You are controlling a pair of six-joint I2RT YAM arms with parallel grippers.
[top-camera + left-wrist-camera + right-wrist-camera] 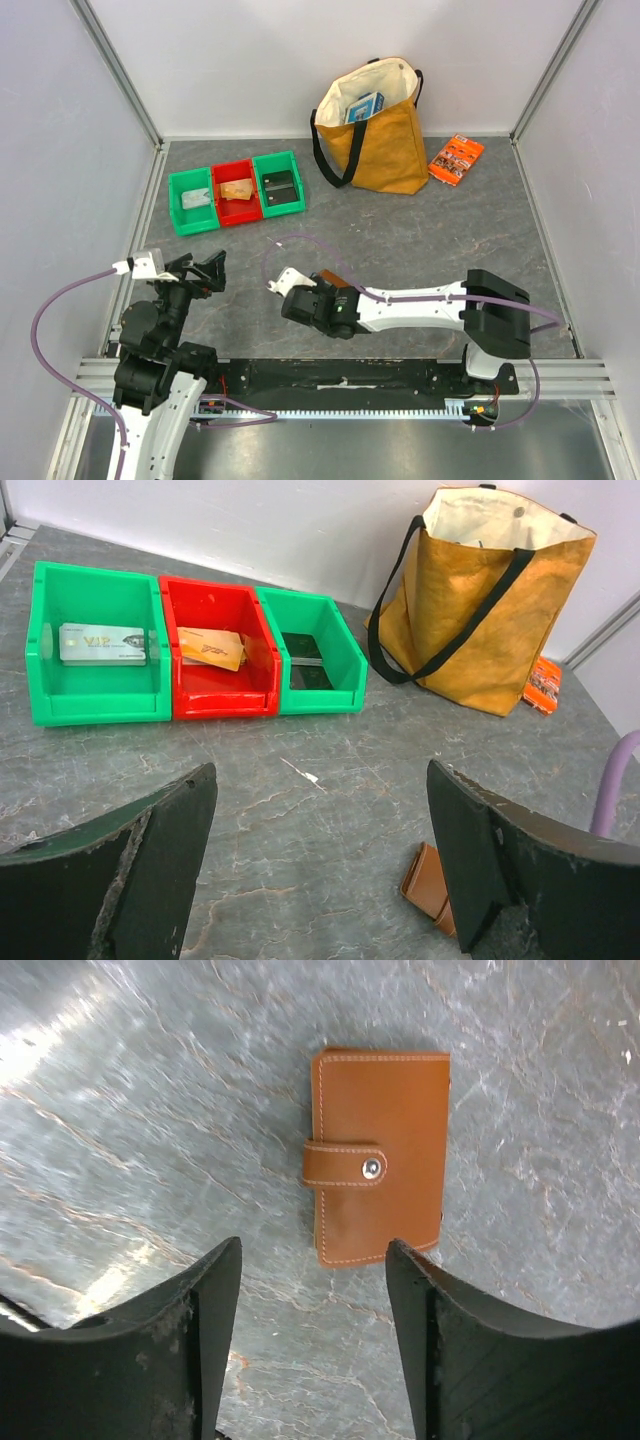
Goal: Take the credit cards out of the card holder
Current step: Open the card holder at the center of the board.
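Observation:
The card holder (pixel 380 1155) is a brown leather-like wallet, closed, its snap tab fastened, lying flat on the grey table. My right gripper (pixel 313 1250) is open and empty, hovering just short of its near edge. In the top view the holder (pixel 336 282) shows partly beside my right gripper (pixel 312 300). My left gripper (pixel 320 880) is open and empty above the bare table; a corner of the holder (pixel 425 885) shows by its right finger. In the top view the left gripper (pixel 203 266) is to the holder's left. A pale card (pixel 100 643), a tan card (pixel 210 648) and a dark card (pixel 308 670) lie in the bins.
Three bins stand in a row at the back left: green (pixel 192 200), red (pixel 236 192), green (pixel 279 183). A yellow tote bag (pixel 375 130) stands at the back middle, with an orange printed packet (pixel 456 158) to its right. Frame rails line the table sides.

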